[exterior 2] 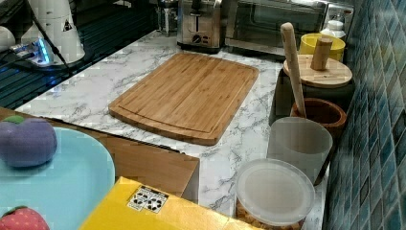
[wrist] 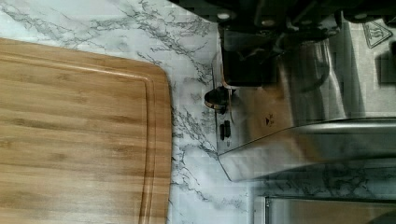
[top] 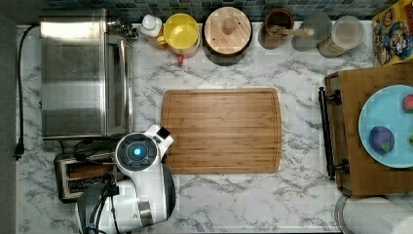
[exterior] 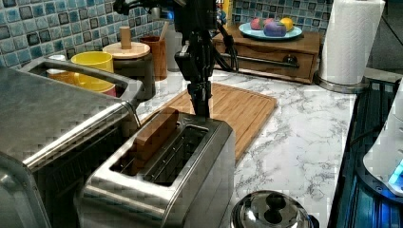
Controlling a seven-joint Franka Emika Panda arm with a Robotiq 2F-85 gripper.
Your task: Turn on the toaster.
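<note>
A: Left view first: the toaster (exterior: 161, 185) stands on the marble counter (exterior: 294, 137) beside the toaster oven (exterior: 47, 123), near the cutting board's (exterior: 237, 107) corner.

B: And the gripper (exterior: 199, 102)?

A: Directly above the toaster's board-facing end, where the lever (exterior 2: 196, 5) sits. I can't tell whether the fingers are parted. I'd press straight down, staying centred on it.

The arm (top: 141, 180) hangs over the toaster (top: 80, 175) — beside the cutting board (top: 221, 130), below the toaster oven (top: 83, 73).
</note>
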